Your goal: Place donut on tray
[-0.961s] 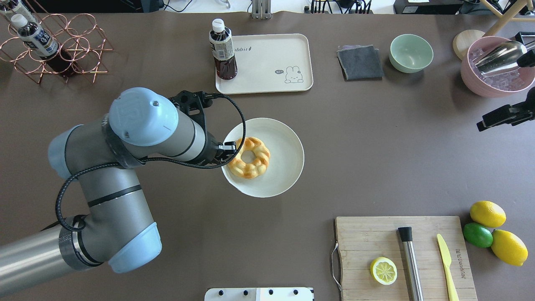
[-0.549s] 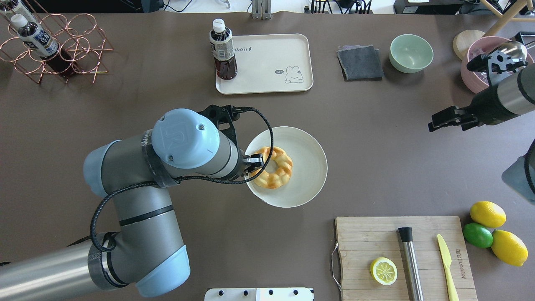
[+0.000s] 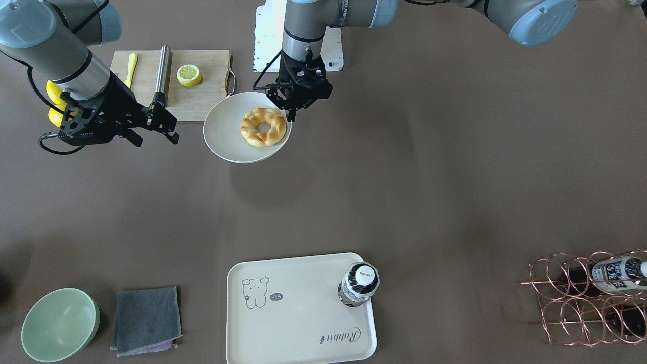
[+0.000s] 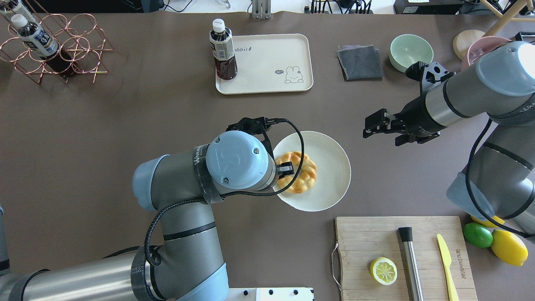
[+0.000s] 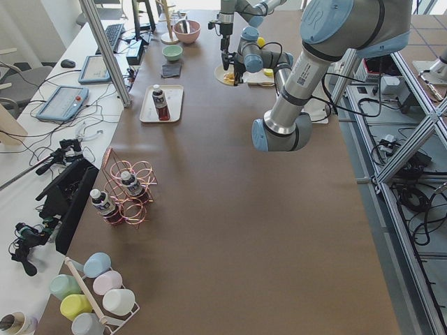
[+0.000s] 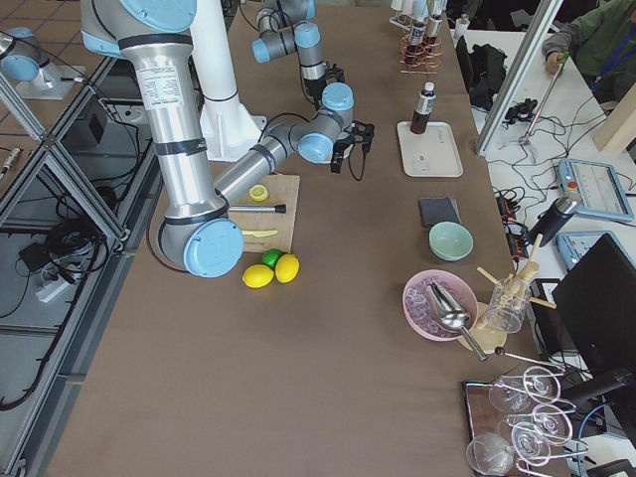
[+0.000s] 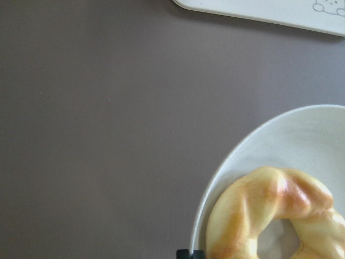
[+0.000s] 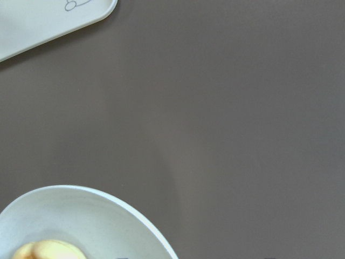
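Holding the round plate (image 4: 334,166) by its rim, the left pincer (image 3: 290,112) is clamped on the edge nearest its own arm. The soft shadow on the desk (image 3: 455,177) below the plate in the front-facing view suggests the plate is off the surface. The donut (image 4: 300,174) lies flat on that plate, near the gripped edge, and one black finger reaches over the rim beside it. The right pincer (image 4: 380,136) hangs to the right of the plate in the overhead view, its fingers apart and empty, apart from both plate and donut. The tray (image 4: 267,62) sits at the upper middle of that frame, well apart from the plate, with a dark bottle (image 4: 222,50) standing on its left end and the rest of it bare. I judge the step in hand to be offering the plate up for the free arm to take. To do it well, the plate should stay level and still so the ring does not slide. The right pincer should close on the free rim of the plate, away from the left finger. The bare stretch near the cartoon, away from the bottle, looks the safest landing spot.
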Controlling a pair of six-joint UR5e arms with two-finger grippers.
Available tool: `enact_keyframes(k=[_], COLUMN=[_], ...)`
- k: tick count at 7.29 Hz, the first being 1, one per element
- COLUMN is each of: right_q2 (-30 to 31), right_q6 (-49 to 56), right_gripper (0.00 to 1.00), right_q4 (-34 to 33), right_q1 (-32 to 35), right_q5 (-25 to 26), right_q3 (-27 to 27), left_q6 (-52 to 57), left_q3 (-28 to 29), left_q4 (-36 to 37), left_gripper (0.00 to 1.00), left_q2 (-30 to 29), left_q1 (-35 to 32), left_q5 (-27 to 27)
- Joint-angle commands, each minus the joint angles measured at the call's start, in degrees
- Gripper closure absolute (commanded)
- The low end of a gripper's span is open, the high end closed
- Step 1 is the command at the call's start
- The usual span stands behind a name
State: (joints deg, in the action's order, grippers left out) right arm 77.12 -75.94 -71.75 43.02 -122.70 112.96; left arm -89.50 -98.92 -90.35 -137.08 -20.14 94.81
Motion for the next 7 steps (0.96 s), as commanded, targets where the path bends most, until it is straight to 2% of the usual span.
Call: enact_keyframes(k=[1, 3, 5, 7], right_q2=[0.0, 0.2, 0.2, 0.7], right_q6=[-5.2, -5.2, -5.2, -5.2], right_gripper=[0.28, 0.32, 0.42, 0.83], right_q4=[-0.2, -0.3, -0.3, -0.3], right_q1=[-5.9, -8.5, -8.8, -8.7], right_q5=[5.0, 7.7, 7.8, 7.7], right_q3=[1.2, 1.2, 1.2, 2.3], left_q6=[-0.3, -0.3, -0.1, -0.1], left_q3=[0.0, -0.2, -0.2, -0.2], left_q4=[0.3, 0.3, 0.3, 0.3], left_gripper=[1.00, 1.00, 1.00, 1.00], left_q2=[-0.5, -0.5, -0.5, -0.3], left_q1=[0.3, 0.2, 0.0, -0.1], left_q5=[-0.5, -0.5, -0.5, -0.5])
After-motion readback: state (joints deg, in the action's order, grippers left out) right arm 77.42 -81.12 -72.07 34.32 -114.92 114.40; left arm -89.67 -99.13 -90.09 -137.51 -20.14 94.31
